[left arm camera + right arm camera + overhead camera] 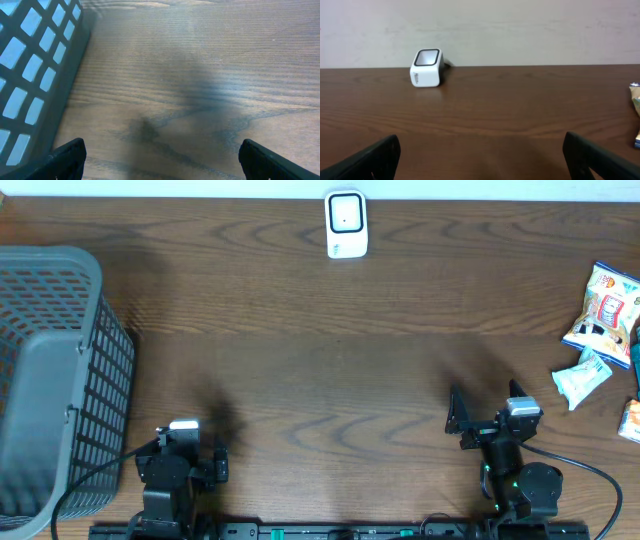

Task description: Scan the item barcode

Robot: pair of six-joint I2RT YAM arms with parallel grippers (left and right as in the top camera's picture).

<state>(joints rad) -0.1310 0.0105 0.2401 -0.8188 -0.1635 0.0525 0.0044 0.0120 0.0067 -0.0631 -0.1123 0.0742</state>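
The white barcode scanner [346, 225] stands at the far middle edge of the table, and the right wrist view shows it [426, 67] against the wall. Possible items are three snack packets at the right edge: a yellow and white chip bag [603, 305], a small white packet [582, 378] and an orange one [632, 420]. My left gripper [192, 448] is open near the front left, over bare wood [161, 150]. My right gripper [485, 415] is open at the front right, empty [481, 142], well short of the packets.
A grey mesh basket [50, 380] takes up the left side of the table, and its wall [35, 75] stands close to my left gripper. A packet's edge [635, 115] shows at the right of the right wrist view.
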